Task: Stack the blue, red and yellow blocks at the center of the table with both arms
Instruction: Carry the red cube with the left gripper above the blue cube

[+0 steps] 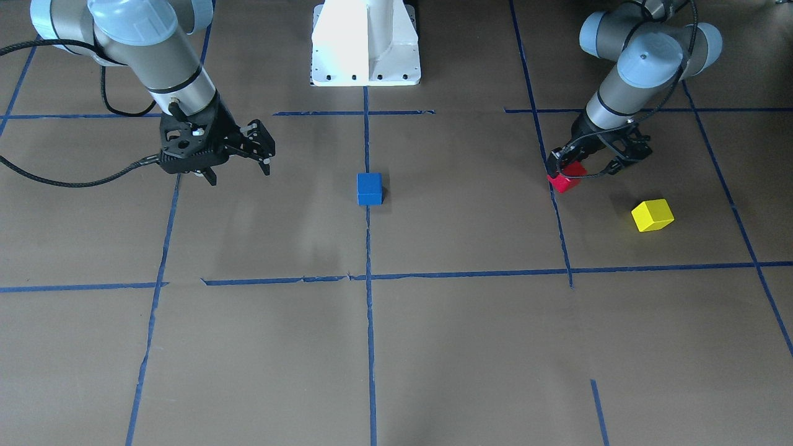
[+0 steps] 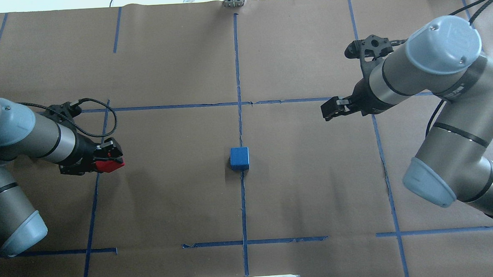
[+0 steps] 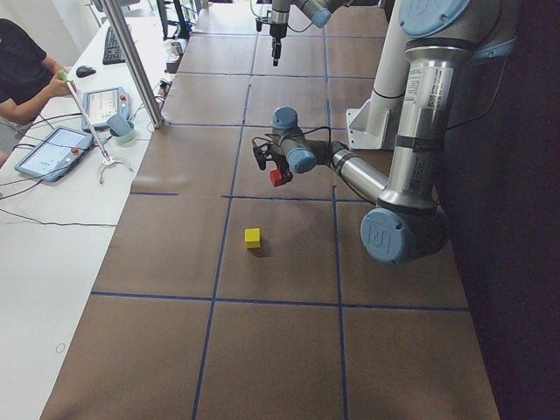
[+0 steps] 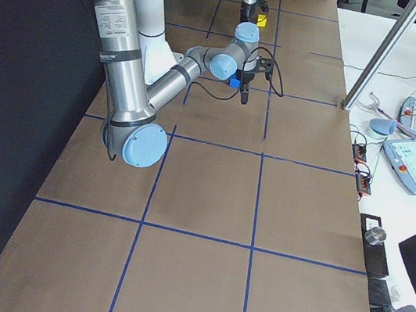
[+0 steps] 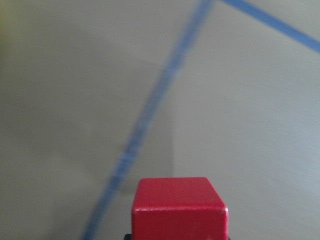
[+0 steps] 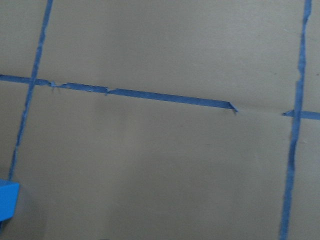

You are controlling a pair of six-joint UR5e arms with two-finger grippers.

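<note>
The blue block (image 1: 369, 188) sits on the table's center line, also seen in the overhead view (image 2: 239, 158). My left gripper (image 1: 567, 173) is shut on the red block (image 1: 565, 178), low over the table to the robot's left of center; the block fills the bottom of the left wrist view (image 5: 179, 207) and shows in the overhead view (image 2: 108, 164). The yellow block (image 1: 652, 215) lies tilted on the table just beyond it, hidden under the arm in the overhead view. My right gripper (image 1: 238, 170) is open and empty, raised on the other side of the blue block.
The white robot base (image 1: 365, 43) stands at the table's robot-side edge. Blue tape lines (image 1: 370, 322) grid the brown table. A black cable (image 1: 74, 179) loops from the right arm. An operator and tablets (image 3: 52, 149) are at a side desk.
</note>
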